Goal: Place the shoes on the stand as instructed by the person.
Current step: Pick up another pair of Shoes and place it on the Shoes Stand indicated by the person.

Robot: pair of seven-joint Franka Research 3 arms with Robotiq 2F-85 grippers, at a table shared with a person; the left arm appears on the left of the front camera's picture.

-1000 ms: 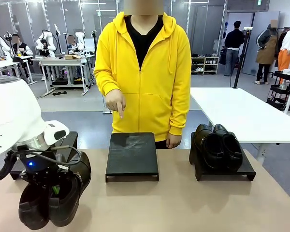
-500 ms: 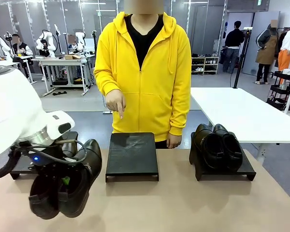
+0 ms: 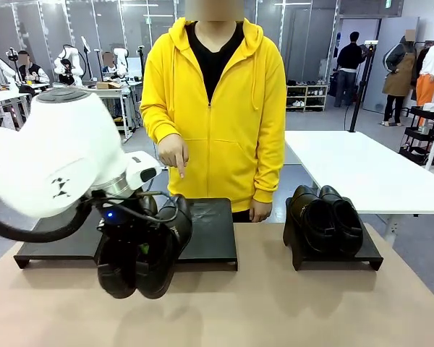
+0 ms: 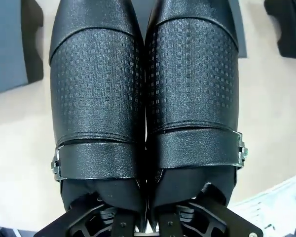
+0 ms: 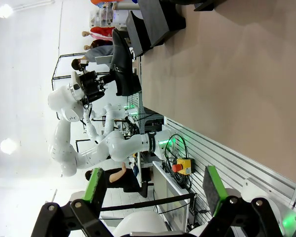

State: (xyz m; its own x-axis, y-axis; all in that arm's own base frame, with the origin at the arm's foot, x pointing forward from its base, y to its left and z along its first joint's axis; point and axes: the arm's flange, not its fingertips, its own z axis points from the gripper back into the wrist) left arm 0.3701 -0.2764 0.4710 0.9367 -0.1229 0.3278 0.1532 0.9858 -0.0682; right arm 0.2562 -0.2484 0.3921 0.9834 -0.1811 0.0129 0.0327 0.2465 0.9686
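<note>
Table (image 3: 275, 311) bare near edge | left fingers (image 4: 148, 224) clamp shoes (image 3: 141, 253) | right fingers (image 5: 153, 190) wide

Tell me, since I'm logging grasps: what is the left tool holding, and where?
The left tool holds a pair of black shoes, gripped at their heel-end openings.

Large open hall with a grey floor (image 3: 130, 155). Beige worktop (image 3: 275, 311) up front. Long white table (image 3: 354, 170) to the right, close behind it. Low shelf unit (image 3: 307, 97) against the far wall, beside a dark doorway (image 3: 354, 43). White workbenches (image 3: 94, 97) far left. Bright ceiling lamps (image 5: 5, 11) above pale walls.
</note>
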